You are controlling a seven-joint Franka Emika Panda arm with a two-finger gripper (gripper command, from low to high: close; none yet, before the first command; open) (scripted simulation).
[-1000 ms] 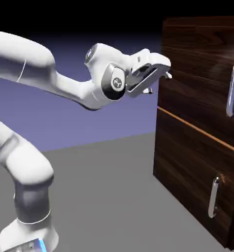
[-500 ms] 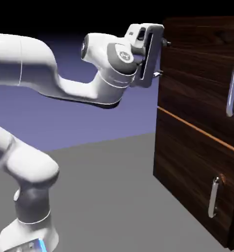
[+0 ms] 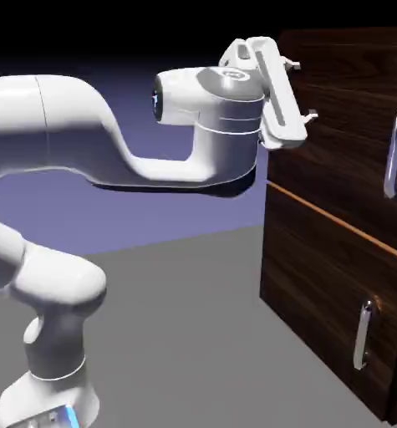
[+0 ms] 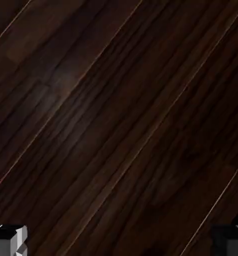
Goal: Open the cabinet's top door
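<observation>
Exterior view: the tall dark walnut-grain cabinet [image 3: 343,209] stands at right, its larger top door [image 3: 352,134] shut, vertical silver bar handle [image 3: 393,150] untouched. The white arm's two-finger gripper [image 3: 303,89], fingers spread apart, faces the door's left edge, well away from that handle.

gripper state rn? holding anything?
Gripper: open, jaws spread wide and empty, facing the dark wood of the cabinet. Not on the top door's handle.

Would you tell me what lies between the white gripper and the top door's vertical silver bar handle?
In the exterior view, only bare dark walnut-grain door panel separates the gripper from the silver bar handle.
</observation>
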